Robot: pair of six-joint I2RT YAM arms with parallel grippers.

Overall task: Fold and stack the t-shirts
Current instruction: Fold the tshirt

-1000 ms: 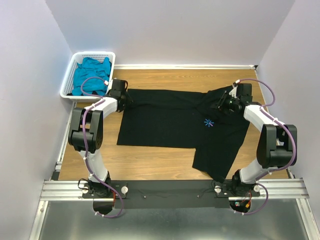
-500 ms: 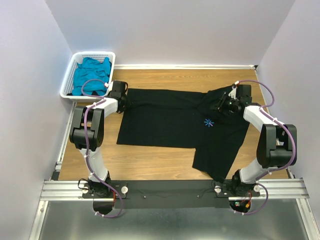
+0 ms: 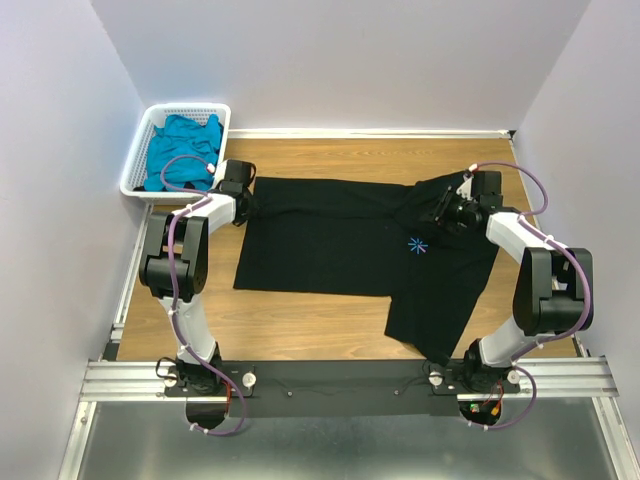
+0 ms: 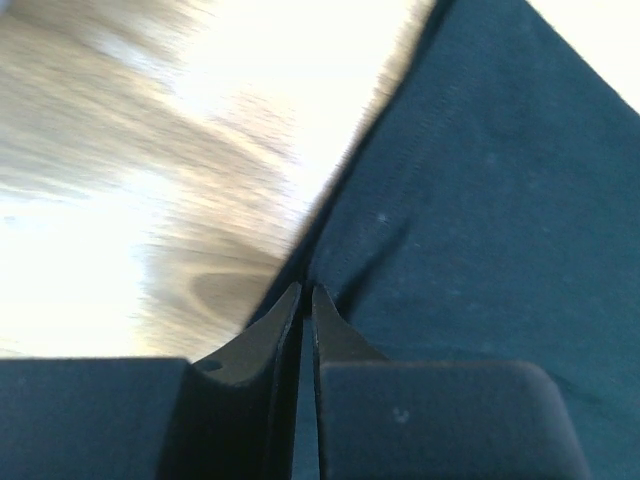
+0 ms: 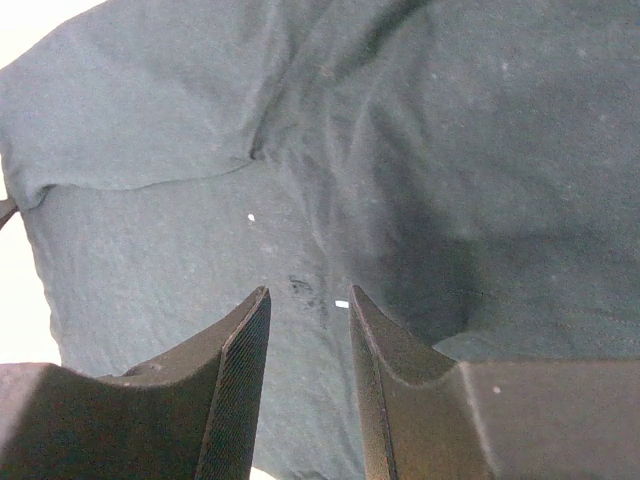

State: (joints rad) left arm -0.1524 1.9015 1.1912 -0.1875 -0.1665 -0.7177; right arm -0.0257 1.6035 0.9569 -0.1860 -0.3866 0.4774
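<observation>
The black t-shirt (image 3: 330,245) lies spread on the wooden table, its right part folded over and a light-blue starburst (image 3: 417,245) showing. My left gripper (image 3: 247,196) is at the shirt's far-left corner. In the left wrist view it (image 4: 306,292) is pinched shut on the hem of the black cloth (image 4: 480,200). My right gripper (image 3: 440,212) hovers over the bunched cloth at the far right. In the right wrist view it (image 5: 308,295) is open, with black cloth (image 5: 200,230) just below the fingers. The teal-blue t-shirt (image 3: 182,150) lies crumpled in the basket.
The white slotted basket (image 3: 190,107) stands at the far-left corner, just beyond my left gripper. Bare wood (image 3: 320,330) shows in front of the shirt. White walls close in the table on three sides.
My left gripper has moved down slightly and closed at the shirt's corner. The right arm and the shirt have barely moved.
</observation>
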